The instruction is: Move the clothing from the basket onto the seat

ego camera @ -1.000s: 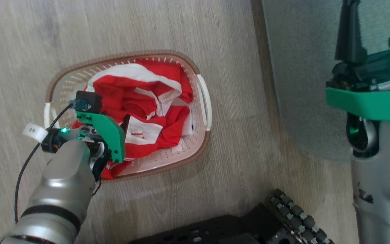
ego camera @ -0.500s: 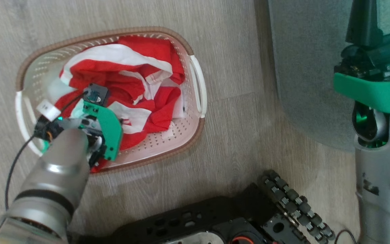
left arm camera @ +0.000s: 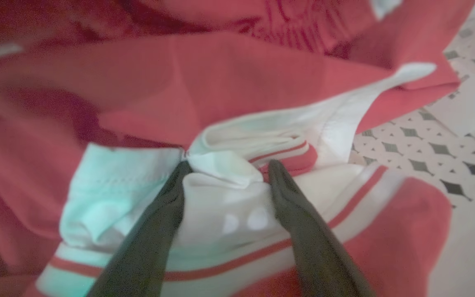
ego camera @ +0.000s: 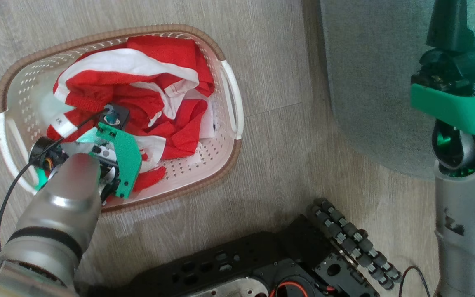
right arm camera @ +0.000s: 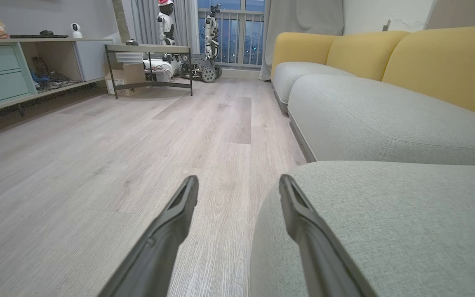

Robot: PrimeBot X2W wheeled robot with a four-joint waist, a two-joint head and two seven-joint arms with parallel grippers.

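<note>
Left claw (left arm camera: pixel 227 170) is set open astride a white fold of clothing (left arm camera: pixel 229 78) in the basket (ego camera: pixel 208 161); right claw (right arm camera: pixel 237 181) is held open beside the seat (right arm camera: pixel 386 214).

The white tag (ego camera: pixel 60 124) on the cable (ego camera: pixel 10 196) at the left wrist carries a marking that reads approximately "2K"; the characters are small. No dark lettering is visible on the clothing (left arm camera: pixel 237 78).
</note>
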